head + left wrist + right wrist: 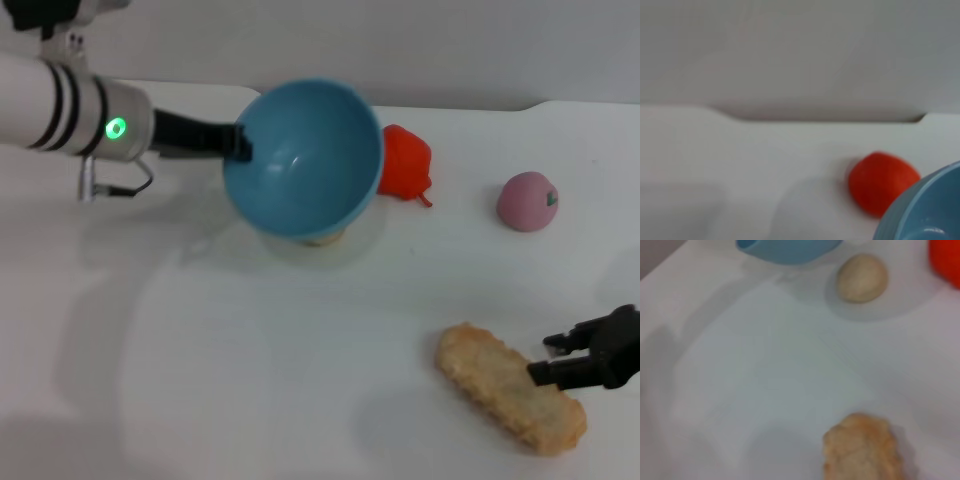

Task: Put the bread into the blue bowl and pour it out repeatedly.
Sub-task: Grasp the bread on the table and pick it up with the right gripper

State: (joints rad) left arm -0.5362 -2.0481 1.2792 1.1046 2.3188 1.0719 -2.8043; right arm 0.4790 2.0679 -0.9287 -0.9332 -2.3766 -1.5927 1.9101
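Note:
The blue bowl (300, 160) hangs tilted above the table with its empty inside facing me. My left gripper (240, 143) is shut on its left rim. The bowl's edge also shows in the left wrist view (930, 210) and the right wrist view (785, 247). The bread (505, 400) lies on the table at the front right, tan bumpy side up; its end shows in the right wrist view (862, 447). My right gripper (540, 360) is open at the bread's right end, low over it, with one fingertip at the loaf's edge.
A small beige ball (861, 277) sits on the table under the bowl and peeks out below it (322, 238). A red toy (405, 160) lies just right of the bowl. A pink round fruit (527, 200) lies farther right. The table's back edge runs behind them.

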